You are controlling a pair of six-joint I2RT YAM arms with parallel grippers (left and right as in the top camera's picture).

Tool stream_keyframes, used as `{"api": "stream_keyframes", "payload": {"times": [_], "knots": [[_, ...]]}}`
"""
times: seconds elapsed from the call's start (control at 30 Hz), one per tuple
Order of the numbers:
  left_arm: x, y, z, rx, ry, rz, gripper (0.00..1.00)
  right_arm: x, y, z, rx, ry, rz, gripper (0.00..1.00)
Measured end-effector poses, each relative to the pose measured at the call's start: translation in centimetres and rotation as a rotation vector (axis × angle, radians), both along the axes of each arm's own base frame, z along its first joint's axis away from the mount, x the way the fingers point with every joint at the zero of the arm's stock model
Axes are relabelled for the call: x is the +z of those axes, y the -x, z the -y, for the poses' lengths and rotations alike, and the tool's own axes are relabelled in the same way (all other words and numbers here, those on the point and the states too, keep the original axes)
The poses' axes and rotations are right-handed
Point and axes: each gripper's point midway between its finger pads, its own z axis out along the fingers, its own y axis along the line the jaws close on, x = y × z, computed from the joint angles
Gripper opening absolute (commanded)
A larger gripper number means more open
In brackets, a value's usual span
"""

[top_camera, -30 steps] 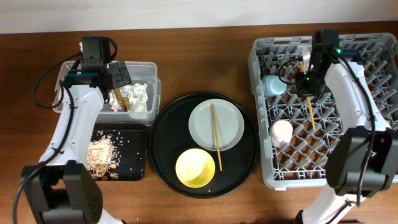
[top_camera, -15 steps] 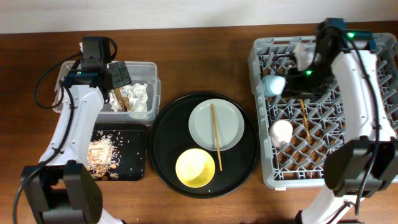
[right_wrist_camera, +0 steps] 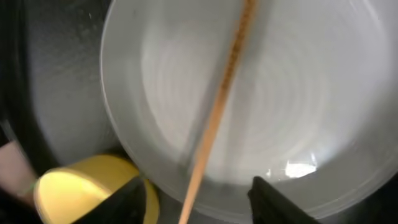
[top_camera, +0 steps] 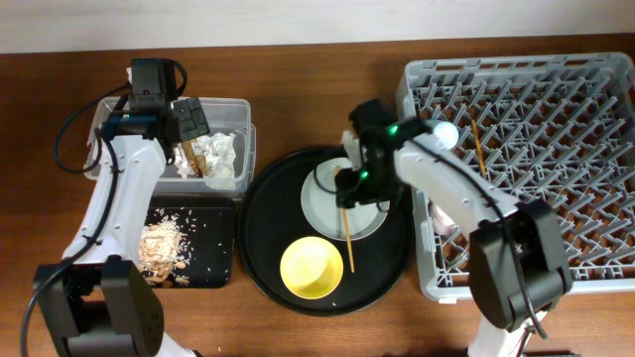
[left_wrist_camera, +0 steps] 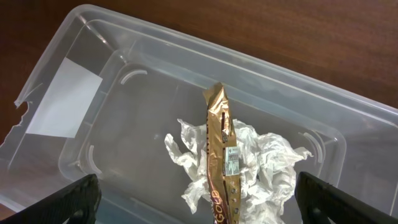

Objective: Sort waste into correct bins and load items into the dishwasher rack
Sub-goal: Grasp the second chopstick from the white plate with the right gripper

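Note:
My right gripper [top_camera: 349, 186] is open and low over the pale plate [top_camera: 369, 203] on the round black tray. One wooden chopstick [right_wrist_camera: 219, 112] lies across the plate and runs between my right fingers [right_wrist_camera: 281, 200]. The other chopstick [top_camera: 477, 145] lies in the grey rack [top_camera: 556, 109]. The yellow bowl [top_camera: 311, 268] sits in front of the plate and shows in the right wrist view [right_wrist_camera: 78, 186]. The light blue cup [top_camera: 444, 133] stands in the rack; the pink cup is mostly hidden under my right arm. My left gripper [left_wrist_camera: 205, 202] is open over the clear tub [left_wrist_camera: 62, 99], above the wrapper [left_wrist_camera: 221, 155] and napkins [left_wrist_camera: 261, 168].
The black rectangular tray [top_camera: 213, 248] in front of the clear tub [top_camera: 228, 109] holds brownish food scraps [top_camera: 162, 243]. The round black serving tray [top_camera: 263, 228] lies between the bins and the rack. My right arm reaches from the rack's left edge across to the plate.
My right arm has swung left from over the rack to over the plate, leaving a chopstick lying in the rack. The left arm has not moved.

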Motion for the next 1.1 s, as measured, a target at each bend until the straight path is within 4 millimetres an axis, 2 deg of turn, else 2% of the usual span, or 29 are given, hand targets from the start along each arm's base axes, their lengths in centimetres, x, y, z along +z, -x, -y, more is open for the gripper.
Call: {"api": "stream_keyframes", "payload": {"times": [0.1, 0.2, 0.43, 0.53, 0.67, 0.77, 0.83, 0.93, 1.03, 1.1], "knots": [[0.0, 0.0, 0.0, 0.0, 0.0, 0.0, 0.99, -2.0, 0.6, -0.1, 0.001, 0.046, 0.021, 0.52], [0.0, 0.0, 0.0, 0.0, 0.0, 0.0, 0.99, -3.1, 0.6, 0.3, -0.019, 0.068, 0.031, 0.5], [0.0, 0.0, 0.0, 0.0, 0.0, -0.001, 0.99, -5.2, 0.6, 0.8, -0.076, 0.073, 0.052, 0.35], [0.0, 0.0, 0.0, 0.0, 0.0, 0.0, 0.99, -5.2, 0.6, 0.8, -0.09, 0.072, 0.052, 0.26], [0.0, 0.0, 0.0, 0.0, 0.0, 0.0, 0.99, -5.3, 0.7, 0.8, -0.103, 0.074, 0.044, 0.04], [0.0, 0.0, 0.0, 0.0, 0.0, 0.0, 0.99, -5.2, 1.1, 0.9, -0.1, 0.077, 0.025, 0.04], [0.0, 0.0, 0.0, 0.0, 0.0, 0.0, 0.99, -4.7, 1.2, 0.9, -0.096, 0.081, 0.012, 0.04], [0.0, 0.0, 0.0, 0.0, 0.0, -0.001, 0.99, -2.8, 0.6, 0.7, -0.076, 0.084, 0.007, 0.04], [0.0, 0.0, 0.0, 0.0, 0.0, 0.0, 0.99, 1.6, -1.1, 1.4, -0.039, 0.091, 0.032, 0.04], [0.0, 0.0, 0.0, 0.0, 0.0, -0.001, 0.99, 4.6, -3.0, 3.8, -0.04, 0.131, 0.073, 0.04]]}}
